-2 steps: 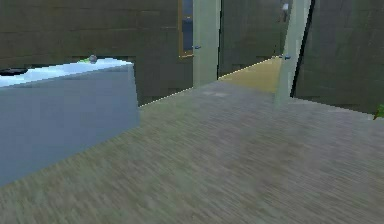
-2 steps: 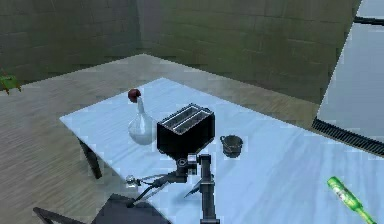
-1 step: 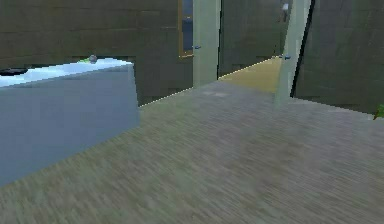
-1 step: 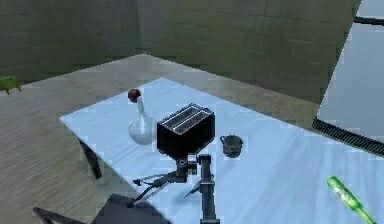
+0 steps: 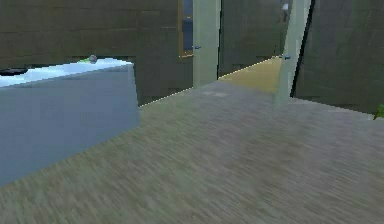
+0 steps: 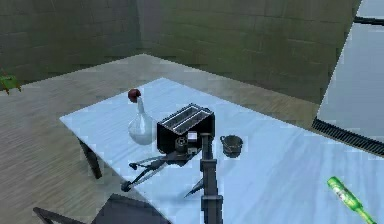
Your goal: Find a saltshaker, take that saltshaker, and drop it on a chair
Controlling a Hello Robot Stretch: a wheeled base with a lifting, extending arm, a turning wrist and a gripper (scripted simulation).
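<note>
At lower centre, the gripper [image 6: 138, 174] shows against a pale table [image 6: 285, 175], near a glass vase [image 6: 140, 126] and a toaster [image 6: 187, 123]. It holds nothing.

A pale counter [image 5: 70, 115] stands at the forward view's left, its flat side facing the camera. On its top near the far corner sits a small roundish thing [image 5: 92, 59], too small to identify, and a dark thing [image 5: 12, 71] lies at the picture's left edge. Grey-brown carpet [image 5: 230, 160] covers the floor. Behind runs a dark wall [image 5: 90, 30]. A pale door frame [image 5: 207, 40] stands past the counter, with a brown-framed bluish panel [image 5: 186, 28] just beside it. Yellowish flooring [image 5: 250, 72] shows through the opening. A dark wall [image 5: 345, 55] stands at the right, and a green scrap [image 5: 379, 110] is at the right edge.
</note>
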